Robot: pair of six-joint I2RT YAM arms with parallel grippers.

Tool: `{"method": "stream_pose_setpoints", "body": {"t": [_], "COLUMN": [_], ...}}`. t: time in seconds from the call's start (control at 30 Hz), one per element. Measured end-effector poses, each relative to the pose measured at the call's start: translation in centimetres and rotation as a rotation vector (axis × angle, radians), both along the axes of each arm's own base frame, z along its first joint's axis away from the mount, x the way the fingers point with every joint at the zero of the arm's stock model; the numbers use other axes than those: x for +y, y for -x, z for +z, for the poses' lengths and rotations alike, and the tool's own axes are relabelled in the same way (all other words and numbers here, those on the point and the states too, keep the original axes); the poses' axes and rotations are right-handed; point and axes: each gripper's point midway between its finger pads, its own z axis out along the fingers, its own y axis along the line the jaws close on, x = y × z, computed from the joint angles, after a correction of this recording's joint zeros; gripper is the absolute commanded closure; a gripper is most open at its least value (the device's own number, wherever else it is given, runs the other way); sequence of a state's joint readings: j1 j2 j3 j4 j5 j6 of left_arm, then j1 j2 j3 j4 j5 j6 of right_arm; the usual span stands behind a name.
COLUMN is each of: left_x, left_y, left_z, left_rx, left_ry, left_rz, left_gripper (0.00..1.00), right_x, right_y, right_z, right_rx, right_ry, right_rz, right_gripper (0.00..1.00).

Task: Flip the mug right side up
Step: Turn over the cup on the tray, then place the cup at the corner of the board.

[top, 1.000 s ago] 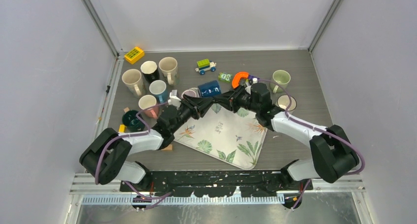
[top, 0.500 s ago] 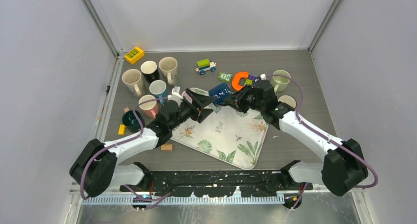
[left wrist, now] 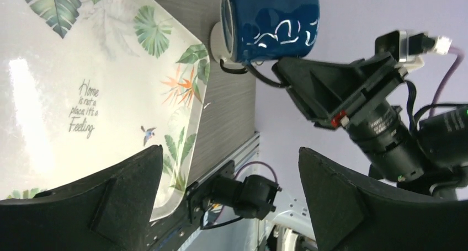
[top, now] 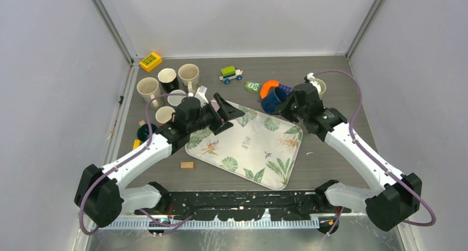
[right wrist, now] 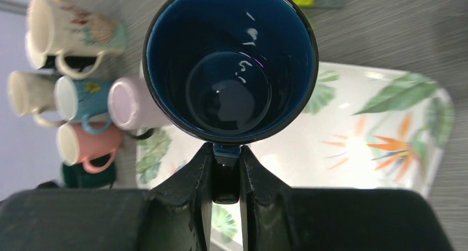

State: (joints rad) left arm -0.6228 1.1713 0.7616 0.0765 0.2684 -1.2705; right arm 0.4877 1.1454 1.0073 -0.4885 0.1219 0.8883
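My right gripper [top: 282, 106] is shut on the handle of the dark blue mug [top: 272, 103], holding it in the air by the tray's far right corner. From above I see into its mouth, so it sits roughly mouth-up, a little tilted. The right wrist view looks straight into the mug [right wrist: 230, 63], with the handle pinched between my right gripper's [right wrist: 225, 163] jaws. My left gripper [top: 230, 116] stands open and empty over the tray's far left corner, apart from the mug. In the left wrist view the mug [left wrist: 270, 22] hangs beyond the open left gripper [left wrist: 230, 151].
A leaf-print tray [top: 248, 146] lies mid-table. Several mugs [top: 168, 77] cluster at the back left, a lilac mug [right wrist: 132, 105] among them. A yellow toy [top: 150, 60], toy car [top: 230, 73], orange piece [top: 267, 85] and green mug [top: 315, 85] lie along the back. A wooden block [top: 187, 165] sits near front left.
My left gripper opened and let go of the blue mug. My right arm carried the mug right, turning it from its side toward mouth-up.
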Motion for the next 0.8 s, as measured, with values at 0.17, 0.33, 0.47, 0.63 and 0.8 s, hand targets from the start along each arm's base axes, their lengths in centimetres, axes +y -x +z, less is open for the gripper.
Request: {"method": "stream_pose_setpoints", "body": {"t": [0.17, 0.33, 0.47, 0.63, 0.8], "left_x": [0.0, -0.1, 0.1, 0.2, 0.6], "left_y": [1.0, 1.8, 2.4, 3.2, 4.0], "left_z": [0.2, 0.2, -0.5, -0.9, -1.2], "left_rx": [-0.012, -0.028, -0.020, -0.002, 0.010], "left_ry": [-0.085, -0.142, -0.168, -0.178, -0.196], "left_rz": [-0.088, -0.162, -0.196, -0.231, -0.254], "left_gripper": [0.06, 0.05, 0.05, 0.05, 0.05], "right_x": [-4.6, -7.9, -8.9, -9.4, -10.5], "right_y": [-0.7, -2.7, -5.9, -12.3, -17.3], "right_z": [-1.3, -1.7, -1.7, -2.3, -3.9], "right_rx": [0.024, 0.040, 0.039, 0.004, -0.008], "right_ry": [0.135, 0.262, 0.335, 0.400, 0.451], "right_rz": [-0.100, -0.174, -0.189, -0.195, -0.194], "right_gripper": [1.00, 1.00, 0.99, 1.00, 0.99]}}
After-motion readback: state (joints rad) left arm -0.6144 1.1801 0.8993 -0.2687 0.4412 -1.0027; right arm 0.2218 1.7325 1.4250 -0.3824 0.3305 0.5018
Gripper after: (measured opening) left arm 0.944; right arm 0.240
